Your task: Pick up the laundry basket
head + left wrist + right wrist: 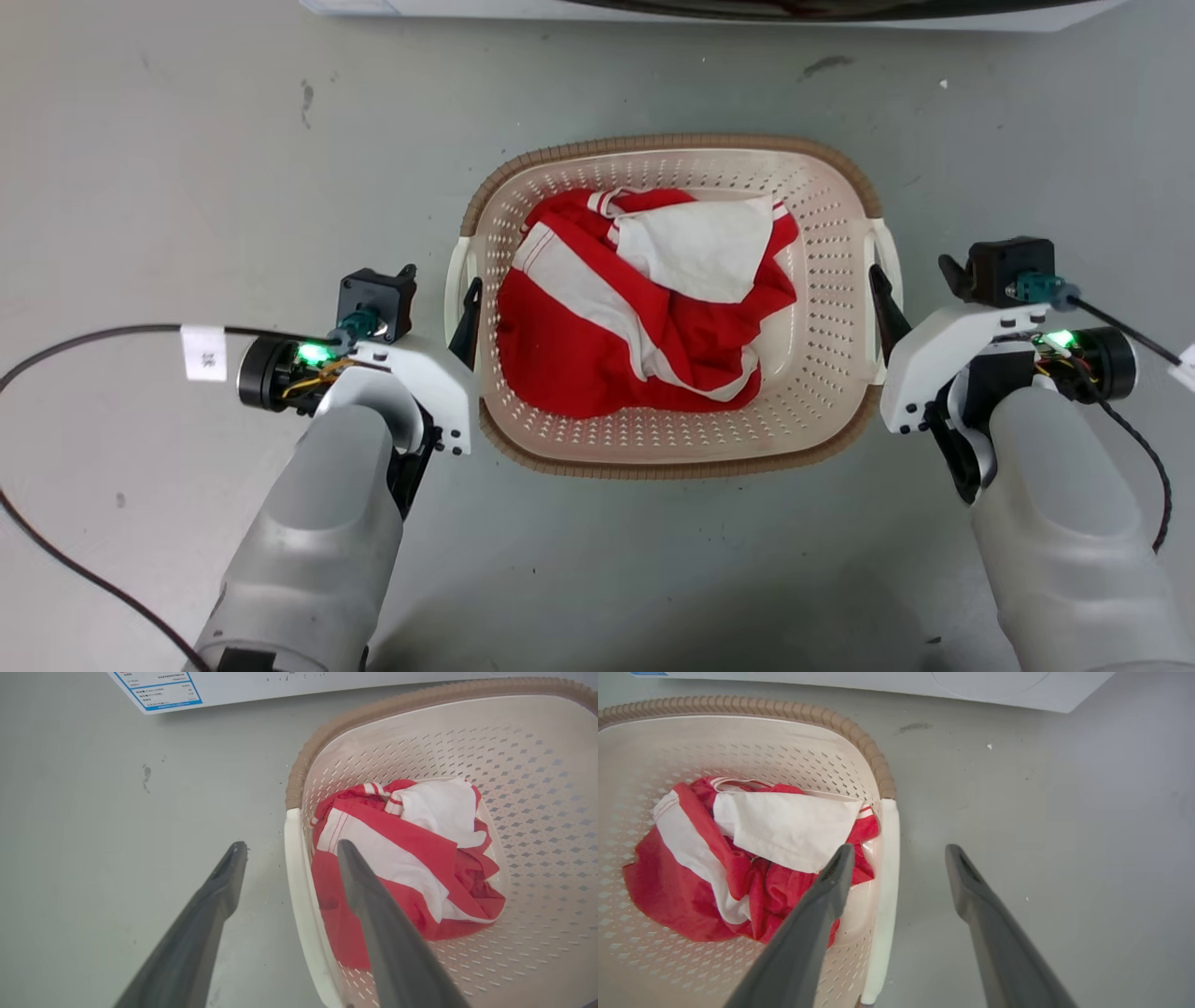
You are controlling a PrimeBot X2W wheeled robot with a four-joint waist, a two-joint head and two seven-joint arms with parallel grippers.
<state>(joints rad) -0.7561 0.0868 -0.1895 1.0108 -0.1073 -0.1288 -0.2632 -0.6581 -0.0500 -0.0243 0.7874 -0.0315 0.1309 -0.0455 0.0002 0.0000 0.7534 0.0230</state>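
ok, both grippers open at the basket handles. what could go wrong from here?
1. Left gripper straddles the left handle, right gripper the right handle; both are thin, so a shallow close may slip on lift.
2. The inner left finger sits beside the red and white garment and could pinch cloth.
3. Uneven arm lift could tilt the laundry basket.

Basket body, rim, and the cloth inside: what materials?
The laundry basket looks like moulded plastic: cream, slight sheen, regular punched holes. Its rim is brown with a ribbed woven look, probably plastic too. The garment is soft fabric, red and white, creased.
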